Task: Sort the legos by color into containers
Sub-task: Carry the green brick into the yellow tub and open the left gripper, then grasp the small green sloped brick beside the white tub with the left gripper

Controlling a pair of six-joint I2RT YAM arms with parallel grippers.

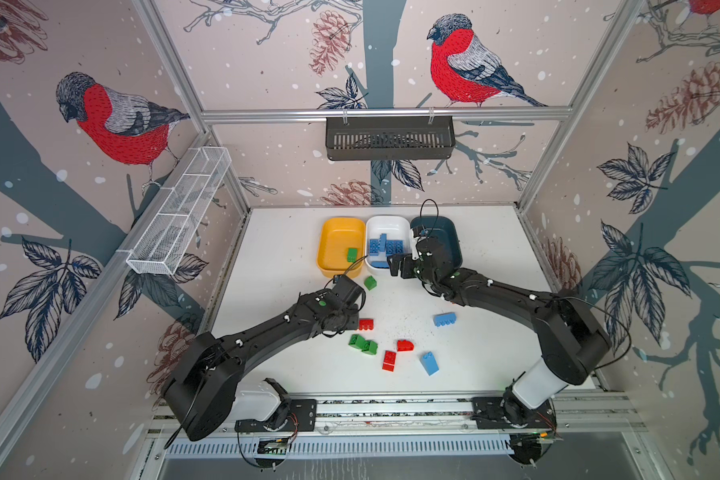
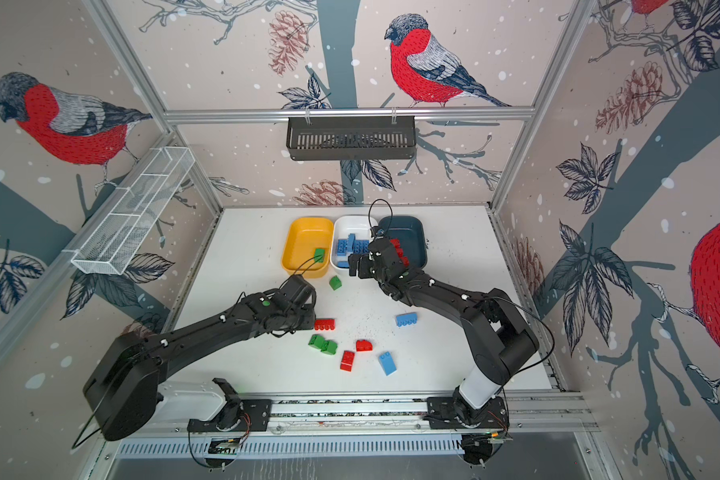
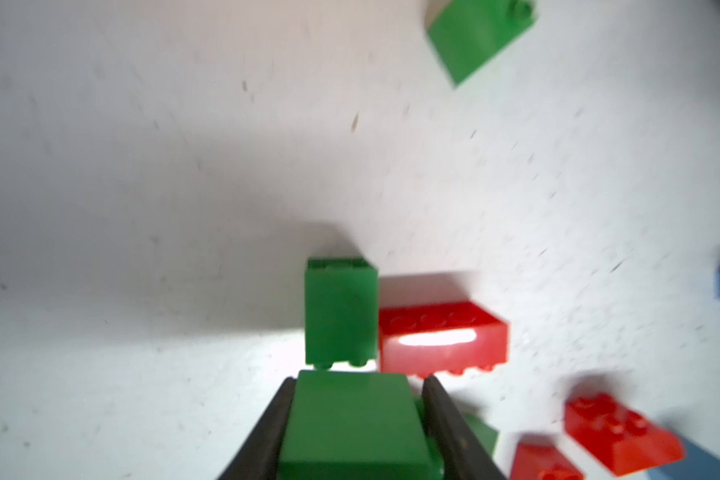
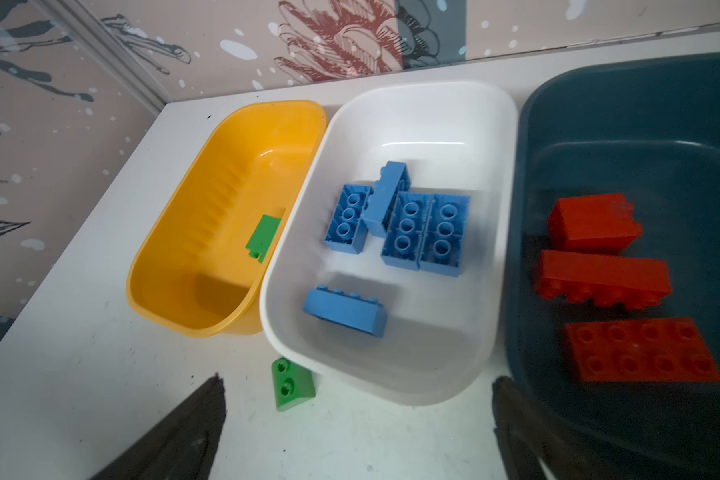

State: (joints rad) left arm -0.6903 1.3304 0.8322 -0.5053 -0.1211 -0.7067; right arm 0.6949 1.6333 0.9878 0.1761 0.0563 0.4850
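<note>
Green is what our left hand (image 3: pixel 356 388) has got: the wrist camera shows both fingers pressed against the sides of the held green brick (image 3: pixel 352 428), though we can't tell whether it's resting on the counter (image 1: pixel 287 291) or lifted. In both top views the arm mostly covers that hand. Just past it a second green brick (image 3: pixel 341 311) stands right beside a long red brick (image 3: pixel 441 336).

Our right hand (image 1: pixel 400 267) hangs wide open and empty over the near end of the white tub (image 1: pixel 387 222). The three tubs sit side by side at the back of the counter: the yellow tub (image 1: pixel 329 232) has a lone green brick (image 1: pixel 352 254), the white one a handful of blue bricks (image 1: pixel 385 247), the teal tub (image 1: pixel 449 237) three red bricks (image 4: pixel 599 274).

Out on the counter: a sloped green brick (image 1: pixel 370 282) just in front of the tubs, a pair of green bricks (image 1: pixel 356 341) touching each other, two small red bricks (image 1: pixel 405 345), two loose blue bricks (image 1: pixel 444 319).
</note>
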